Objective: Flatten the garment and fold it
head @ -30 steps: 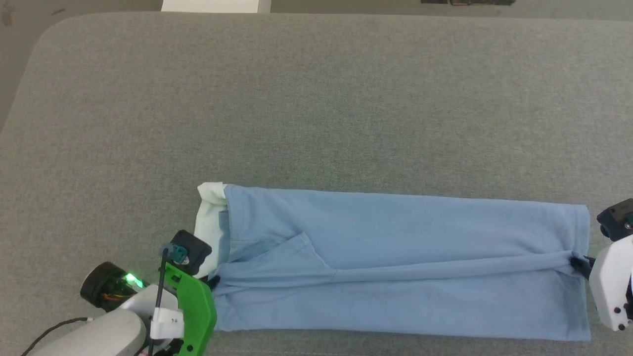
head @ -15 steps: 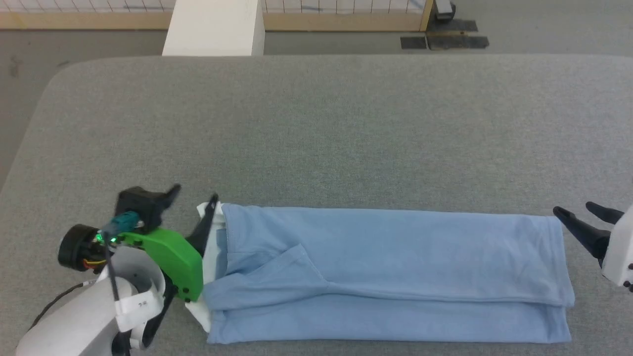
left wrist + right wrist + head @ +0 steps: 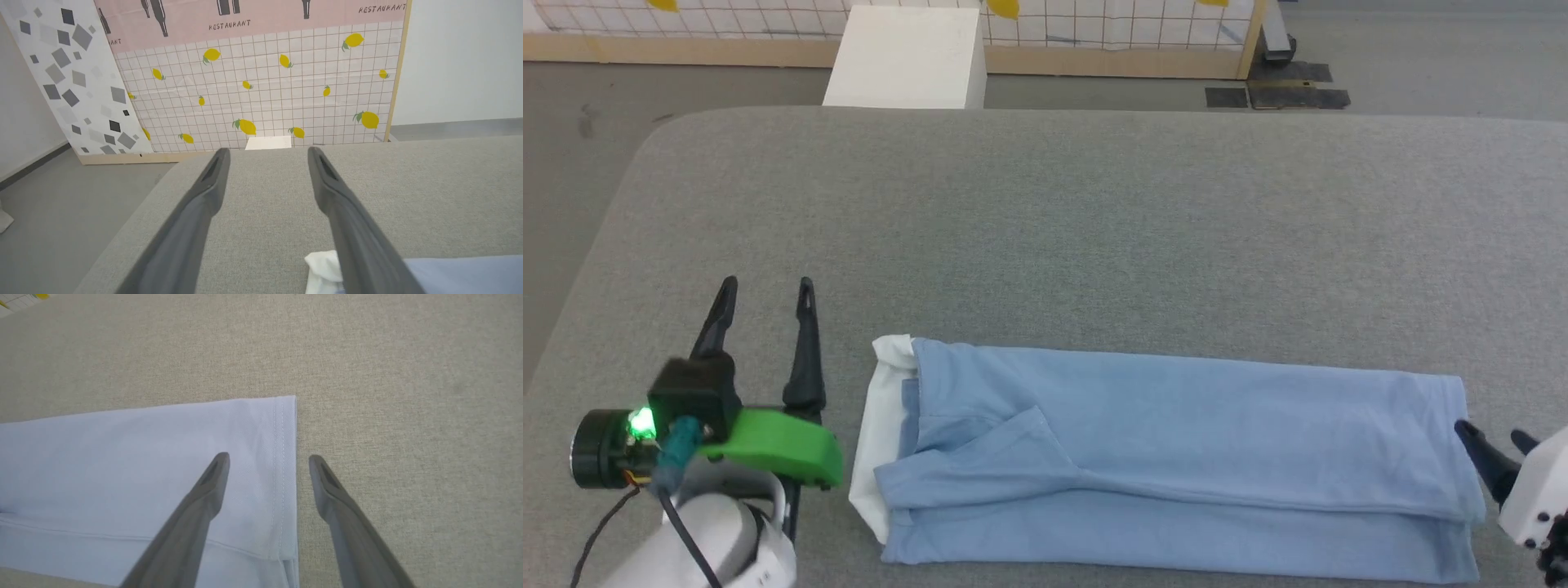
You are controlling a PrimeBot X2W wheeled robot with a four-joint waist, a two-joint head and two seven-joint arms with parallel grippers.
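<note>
The garment (image 3: 1176, 457) lies folded in a long band at the near edge of the tabletop (image 3: 1094, 229), collar (image 3: 882, 433) to the left. The left tool (image 3: 766, 286) gapes empty just left of the collar. The right tool (image 3: 1489, 431), also released, straddles the hem (image 3: 282, 457) at the right end.

1. In the left wrist view, the word "RESTAURANT" stands in dark, hand-drawn capitals on the pink strip (image 3: 184, 24). This strip runs along the top of the backdrop panel (image 3: 265, 106), just above its white grid printed with lemons.
2. "RESTAURANT" stands a second time on that strip, near its right end beside the wooden frame (image 3: 398, 69), and is slightly tilted.
3. At the strip's left edge only the letters "ANT" can be read. The word is cut off there, next to the panel with grey squares (image 3: 61, 73).
</note>
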